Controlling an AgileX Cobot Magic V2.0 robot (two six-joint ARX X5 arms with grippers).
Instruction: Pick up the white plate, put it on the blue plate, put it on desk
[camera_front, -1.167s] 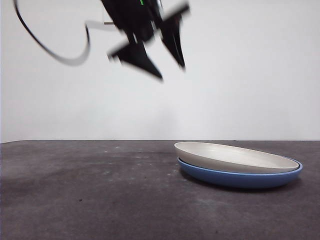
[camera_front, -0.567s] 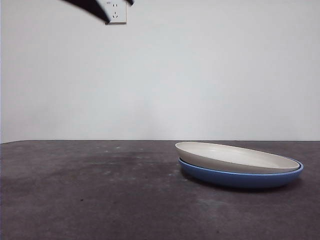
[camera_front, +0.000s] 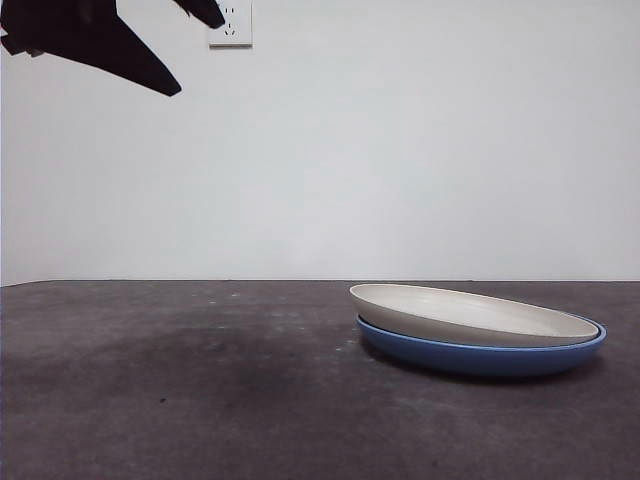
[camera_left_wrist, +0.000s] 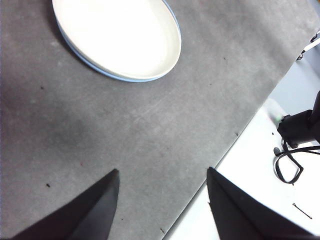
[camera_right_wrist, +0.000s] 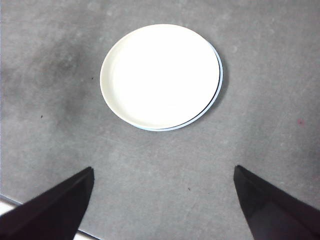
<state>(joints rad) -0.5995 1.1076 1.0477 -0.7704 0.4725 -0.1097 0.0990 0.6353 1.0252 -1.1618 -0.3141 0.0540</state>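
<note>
— What do you have on the front view?

— I see the white plate (camera_front: 470, 315) sitting on top of the blue plate (camera_front: 480, 355), slightly tilted, its left edge riding higher than its right. The stack rests on the desk (camera_front: 200, 390), right of centre. High in the top left corner there are black jaw tips, well apart from the plates. I can't say from this view alone which arm they belong to. A wall socket (camera_front: 230, 25) shows on the white wall behind.

— And the left wrist view?

— My left gripper (camera_left_wrist: 162, 177) hangs high above the desk (camera_left_wrist: 150, 125) with its jaws spread and nothing between them. The white plate (camera_left_wrist: 120, 35) is well away from it, with only a thin blue sliver of the blue plate (camera_left_wrist: 95, 68) peeking out along one side. The desk's edge and a pale floor with black cabling lie past one jaw.

— Right wrist?

— My right gripper (camera_right_wrist: 165, 175) is released too, jaws wide and bare, high over the desk (camera_right_wrist: 165, 165). The white plate (camera_right_wrist: 160, 75) lies ahead of it, nested on the blue plate (camera_right_wrist: 218, 85), which shows as a narrow crescent.
</note>
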